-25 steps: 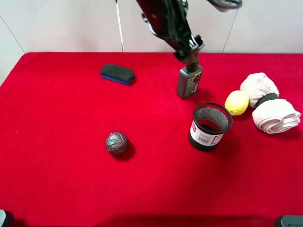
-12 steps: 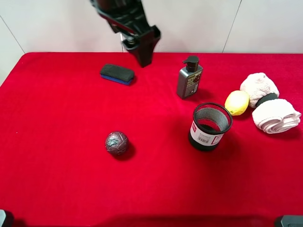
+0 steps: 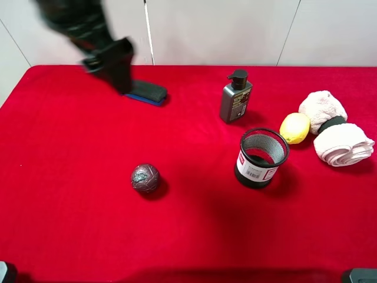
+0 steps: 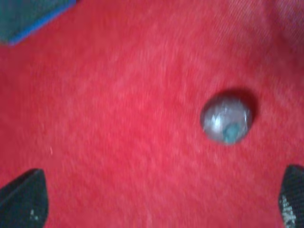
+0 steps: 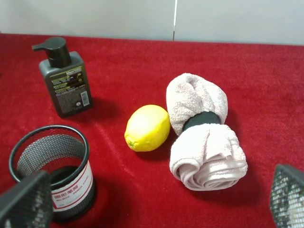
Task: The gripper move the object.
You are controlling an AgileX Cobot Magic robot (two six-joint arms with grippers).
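Left dark grey-black gripper (image 3: 121,73) is hanging wide open, empty, well apart from small dark grey rectangular pump bottle (image 3: 235,98) standing upright, probably released.

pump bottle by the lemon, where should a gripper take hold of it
Probably the flat rectangular body of the pump bottle, below the pump head. It stands upright, so come from above or from its open left side, jaws across the narrow faces. The lemon and mesh cup crowd its right and front.
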